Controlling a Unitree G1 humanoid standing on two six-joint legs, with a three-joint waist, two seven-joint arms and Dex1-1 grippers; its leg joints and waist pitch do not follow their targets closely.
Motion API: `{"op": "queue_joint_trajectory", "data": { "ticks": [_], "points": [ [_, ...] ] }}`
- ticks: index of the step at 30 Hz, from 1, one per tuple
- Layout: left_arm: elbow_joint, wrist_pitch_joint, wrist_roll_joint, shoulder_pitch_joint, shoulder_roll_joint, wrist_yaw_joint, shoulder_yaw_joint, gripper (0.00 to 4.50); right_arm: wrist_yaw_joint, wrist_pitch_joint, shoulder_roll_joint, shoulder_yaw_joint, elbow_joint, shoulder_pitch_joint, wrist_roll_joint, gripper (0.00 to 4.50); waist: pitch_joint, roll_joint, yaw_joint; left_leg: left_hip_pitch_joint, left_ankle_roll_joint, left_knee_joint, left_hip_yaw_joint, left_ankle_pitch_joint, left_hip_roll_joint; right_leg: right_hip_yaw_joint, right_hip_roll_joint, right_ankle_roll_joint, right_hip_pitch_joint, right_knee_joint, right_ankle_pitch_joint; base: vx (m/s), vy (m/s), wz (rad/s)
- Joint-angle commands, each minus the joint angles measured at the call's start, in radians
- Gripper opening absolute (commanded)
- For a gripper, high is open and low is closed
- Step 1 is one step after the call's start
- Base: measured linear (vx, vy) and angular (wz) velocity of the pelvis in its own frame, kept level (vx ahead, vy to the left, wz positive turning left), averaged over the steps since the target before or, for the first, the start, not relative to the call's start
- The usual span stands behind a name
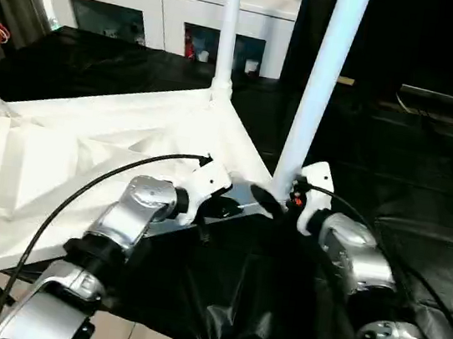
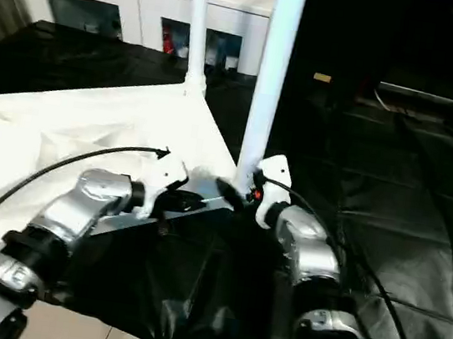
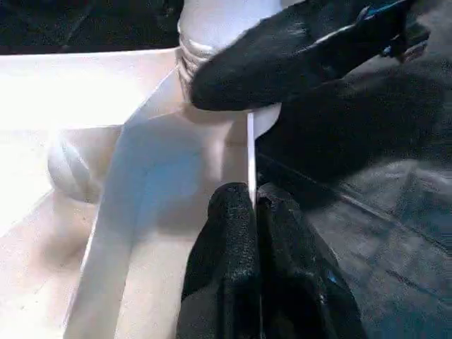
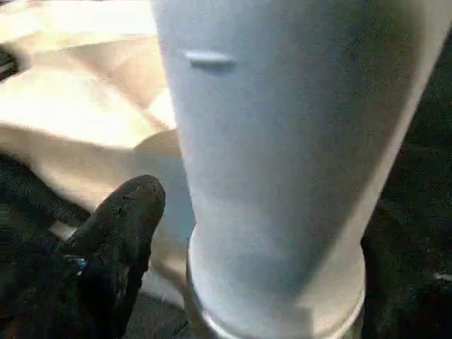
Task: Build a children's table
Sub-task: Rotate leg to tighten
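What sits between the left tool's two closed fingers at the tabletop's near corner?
In the left wrist view, the left tool is shut on the thin upright edge wall of the tabletop, just below the socket holding the near leg.

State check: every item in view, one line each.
tabletop: upside down, ribbed underside up
near leg: upright in its corner socket
far leg: upright in socket
left gripper: shut on tabletop's edge wall
right gripper: open, around near leg's base
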Motion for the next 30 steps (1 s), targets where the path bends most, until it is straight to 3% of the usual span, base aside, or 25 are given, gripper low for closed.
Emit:
{"op": "queue_joint_trajectory", "data": {
  "ticks": [1,4,5,10,17,27,29,30],
  "points": [
    [-0.059,-0.051,-0.061,-0.005,-0.014,-0.056,-0.019,0.00,0.146,0.021,-0.001,0.072,-0.058,0.021,0.028,4.46,-0.070,-0.007,0.000,0.010,0.078,-0.066,-0.020,-0.182,0.049,0.055,-0.066,-0.229,0.052,-0.067,-0.213,0.000,0.000,0.00],
    [-0.068,-0.051,-0.070,0.002,0.019,-0.109,-0.016,0.00,0.290,0.026,-0.064,0.095,-0.108,0.046,0.043,4.46,-0.070,-0.007,0.010,0.010,0.091,-0.063,-0.018,-0.171,0.051,0.054,-0.064,-0.244,0.051,-0.062,-0.188,0.000,0.000,0.00],
    [-0.069,-0.051,-0.071,0.003,0.023,-0.117,-0.016,0.00,0.303,0.026,-0.071,0.098,-0.112,0.048,0.042,4.19,-0.069,-0.008,0.010,0.010,0.091,-0.064,-0.018,-0.174,0.051,0.054,-0.064,-0.243,0.052,-0.063,-0.196,0.000,0.000,0.00],
    [-0.093,-0.039,-0.078,0.018,0.065,-0.189,-0.017,0.00,0.409,0.033,-0.125,0.131,-0.134,0.060,0.035,3.95,-0.067,-0.009,0.011,0.011,0.072,-0.065,-0.019,-0.202,0.051,0.054,-0.067,-0.232,0.049,-0.070,-0.260,0.000,0.000,0.00],
    [-0.103,-0.032,-0.088,0.024,0.092,-0.222,-0.017,0.00,0.451,0.045,-0.151,0.150,-0.161,0.074,0.028,3.32,-0.069,-0.009,0.013,0.012,0.071,-0.065,-0.020,-0.185,0.051,0.054,-0.066,-0.234,0.049,-0.065,-0.241,0.000,0.000,0.00],
    [-0.098,-0.029,-0.081,0.022,0.075,-0.188,-0.010,0.00,0.436,0.054,-0.131,0.153,-0.174,0.093,0.036,2.74,-0.069,-0.009,0.019,0.013,0.069,-0.064,-0.019,-0.179,0.051,0.054,-0.066,-0.233,0.049,-0.065,-0.237,0.000,0.000,0.00],
    [-0.082,-0.024,-0.074,0.010,0.049,-0.131,-0.006,0.00,0.347,0.047,-0.097,0.141,-0.161,0.097,0.021,2.71,-0.068,-0.009,0.020,0.013,0.066,-0.065,-0.019,-0.182,0.051,0.055,-0.066,-0.231,0.048,-0.067,-0.244,0.000,0.000,0.00],
    [-0.056,-0.019,-0.063,-0.010,0.014,-0.067,0.001,0.00,0.209,0.053,-0.053,0.125,-0.121,0.087,-0.011,2.70,-0.068,-0.010,0.018,0.014,0.058,-0.066,-0.020,-0.187,0.051,0.056,-0.067,-0.226,0.046,-0.068,-0.256,0.000,0.000,0.00]
  ]
}}
